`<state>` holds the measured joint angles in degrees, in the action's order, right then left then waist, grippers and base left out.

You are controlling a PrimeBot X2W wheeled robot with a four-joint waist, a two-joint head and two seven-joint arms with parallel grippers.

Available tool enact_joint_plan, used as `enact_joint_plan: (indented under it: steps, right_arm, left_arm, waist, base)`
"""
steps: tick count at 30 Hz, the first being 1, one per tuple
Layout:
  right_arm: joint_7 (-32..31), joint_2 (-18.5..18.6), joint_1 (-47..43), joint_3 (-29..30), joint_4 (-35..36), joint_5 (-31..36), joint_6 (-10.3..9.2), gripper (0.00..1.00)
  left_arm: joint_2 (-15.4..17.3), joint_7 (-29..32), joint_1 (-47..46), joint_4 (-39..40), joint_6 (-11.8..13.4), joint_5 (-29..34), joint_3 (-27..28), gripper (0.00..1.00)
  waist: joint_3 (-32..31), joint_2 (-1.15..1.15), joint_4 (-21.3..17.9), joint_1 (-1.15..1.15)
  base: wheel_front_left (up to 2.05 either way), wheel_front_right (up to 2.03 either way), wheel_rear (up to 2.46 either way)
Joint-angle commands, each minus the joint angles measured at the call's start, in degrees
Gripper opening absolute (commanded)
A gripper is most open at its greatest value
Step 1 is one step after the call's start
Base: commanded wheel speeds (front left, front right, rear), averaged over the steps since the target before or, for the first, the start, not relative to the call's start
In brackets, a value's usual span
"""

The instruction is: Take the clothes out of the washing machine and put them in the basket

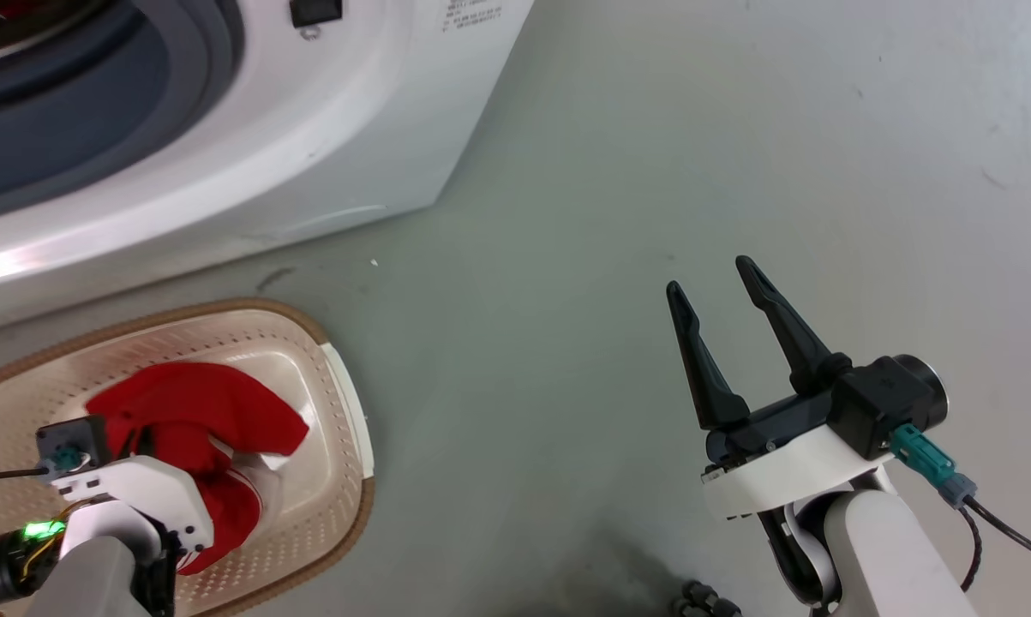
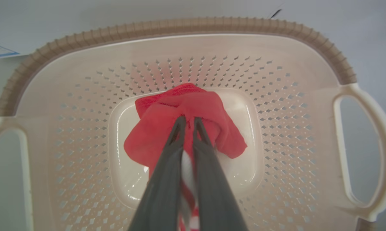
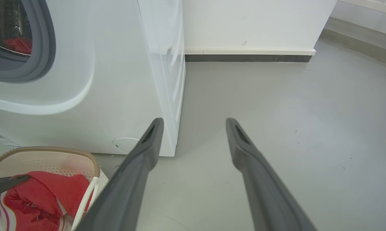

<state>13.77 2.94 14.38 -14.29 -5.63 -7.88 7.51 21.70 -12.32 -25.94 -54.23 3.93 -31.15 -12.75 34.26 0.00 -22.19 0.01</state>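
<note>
The cream basket with a brown rim stands on the floor just in front of the white washing machine. A red garment with white stripes hangs down into the basket's bottom. My left gripper is shut on this garment, its two fingers pinching a fold of it above the basket. More red clothes lie inside the drum behind the grey porthole rim. My right gripper hovers open over bare floor to the right of the basket, holding nothing.
Grey floor stretches to the right of the washing machine. A white wall with a dark baseboard runs behind it. A cable trails from my right wrist.
</note>
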Motion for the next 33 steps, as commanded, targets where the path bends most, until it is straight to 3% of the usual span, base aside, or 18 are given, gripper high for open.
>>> enact_joint_plan:
  steps: [1,11,20,21,22,33]
  right_arm:
    - [0.36,-0.12,1.11,-0.25,0.05,-0.33,-0.04,1.00]
    - [1.30,-0.11,2.97,-1.72,0.59,-1.57,-0.04,1.00]
    - [1.41,-0.09,3.50,-2.10,0.08,-1.95,-0.05,1.00]
    - [1.41,-0.09,3.34,-2.10,-0.10,-1.90,-0.05,1.00]
    - [1.42,-0.10,3.15,-2.23,-0.23,-2.17,-0.05,1.00]
    - [1.41,-0.08,0.26,-0.76,-3.14,-0.02,-0.04,1.00]
  left_arm:
    - [0.46,-0.34,-0.92,-1.25,-0.23,-0.42,0.30,0.00]
    - [0.58,-1.46,-5.73,-12.22,-2.04,-2.37,1.76,0.00]
    - [-0.73,-0.18,-7.33,-17.23,-3.67,-3.40,1.50,0.00]
    - [-0.90,-0.27,-7.09,-17.44,-3.63,-3.44,1.40,0.64]
    - [-1.15,-0.38,-6.69,-17.65,-3.69,-3.23,1.15,1.00]
    - [-5.96,-1.78,-2.30,-18.94,-6.55,-4.23,0.44,1.00]
  waist:
    - [2.89,0.00,-1.38,-0.01]
    - [8.31,0.00,-2.75,-0.01]
    - [7.19,0.00,-2.33,-0.01]
    - [6.46,0.00,-2.16,-0.01]
    - [5.66,0.00,-1.98,-0.01]
    - [-7.71,0.00,2.40,-0.01]
  base:
    - [0.00,0.00,0.00]
    - [0.00,0.00,0.00]
    - [0.00,0.00,0.00]
    - [0.00,0.00,0.00]
    - [0.00,0.00,0.00]
    - [0.00,0.00,0.00]
